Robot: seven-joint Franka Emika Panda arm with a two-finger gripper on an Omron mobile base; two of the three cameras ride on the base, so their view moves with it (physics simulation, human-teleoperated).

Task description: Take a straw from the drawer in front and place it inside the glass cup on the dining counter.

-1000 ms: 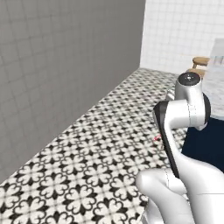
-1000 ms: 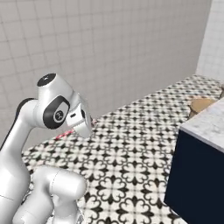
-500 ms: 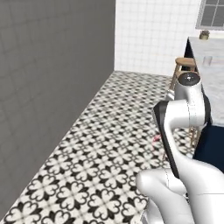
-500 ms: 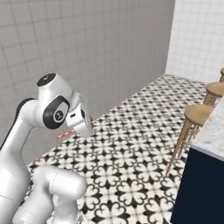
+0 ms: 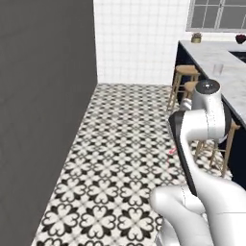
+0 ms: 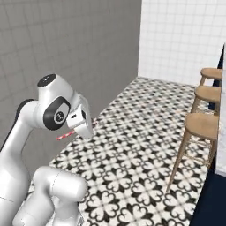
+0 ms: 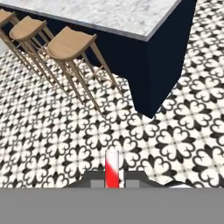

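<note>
- Left base view, right of centre: the arm hides most of the straw (image 5: 172,151); just a red tip pokes out at its left edge.
- Far upper right, the glass cup (image 5: 218,68) stands faint on the dining counter (image 5: 226,72).
- Right base view, left of centre: the gripper (image 6: 77,126) is clamped on the straw (image 6: 65,135), which slants down-left.
- Hand view, bottom centre: the straw (image 7: 112,168) points up-frame, its lower end cut off.

A black-and-white patterned tile floor (image 5: 125,144) runs between a grey tiled wall (image 5: 43,96) and a white tiled back wall (image 5: 139,43) with a window (image 5: 216,14) set high. Wooden stools (image 6: 205,121) stand in a row, evenly lit.
</note>
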